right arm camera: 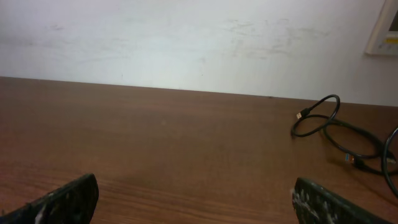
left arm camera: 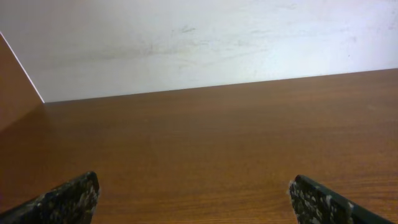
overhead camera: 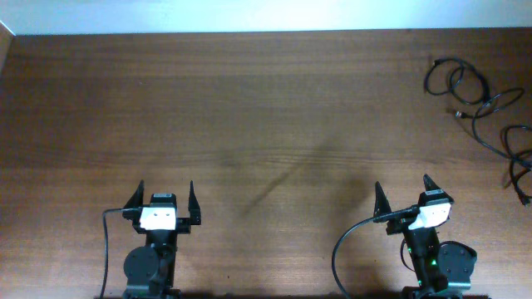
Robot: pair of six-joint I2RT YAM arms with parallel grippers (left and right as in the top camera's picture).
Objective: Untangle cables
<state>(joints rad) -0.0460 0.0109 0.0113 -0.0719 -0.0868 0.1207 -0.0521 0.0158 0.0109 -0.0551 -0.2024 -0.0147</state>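
Observation:
Thin black cables [overhead camera: 472, 93] lie in loose overlapping loops at the far right of the wooden table [overhead camera: 249, 124], with small metallic plug ends. Another black cord [overhead camera: 519, 158] trails along the right edge. In the right wrist view the cable loops [right arm camera: 336, 130] lie ahead and to the right, with an orange-tipped plug. My left gripper [overhead camera: 166, 203] is open and empty at the near left. My right gripper [overhead camera: 405, 196] is open and empty at the near right, well short of the cables. The left wrist view shows only bare table between the open fingers [left arm camera: 194, 190].
A pale wall [right arm camera: 186, 43] rises behind the table's far edge. A white fixture [right arm camera: 387, 31] hangs on the wall at the far right. The arms' own thicker black wires [overhead camera: 349, 241] loop near each base.

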